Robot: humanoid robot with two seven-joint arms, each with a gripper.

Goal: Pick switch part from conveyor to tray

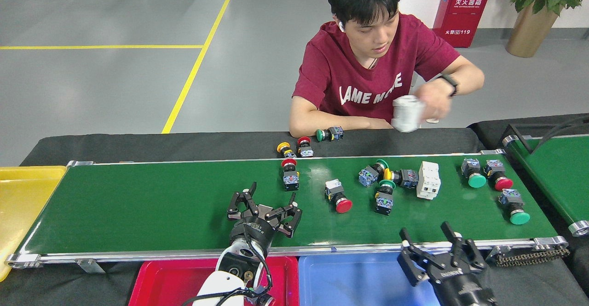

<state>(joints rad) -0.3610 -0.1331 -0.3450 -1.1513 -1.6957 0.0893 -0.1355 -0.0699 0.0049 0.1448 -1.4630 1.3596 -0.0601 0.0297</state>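
White object (407,112) in the person's raised hand motion-blurred (kind unclear); red tray (165,280) cut off below.

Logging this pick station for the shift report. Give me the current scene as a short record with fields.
conveyor: green belt, eight switch parts and one white breaker lying on it
nearest part: red-capped switch, just beyond the left gripper
left gripper: open, over the belt, empty
right gripper: open, at the near rail, empty
red tray: partly hidden by the left arm
blue tray: no parts seen
yellow tray: at the belt's left end
person: seated behind the belt, holding a white part
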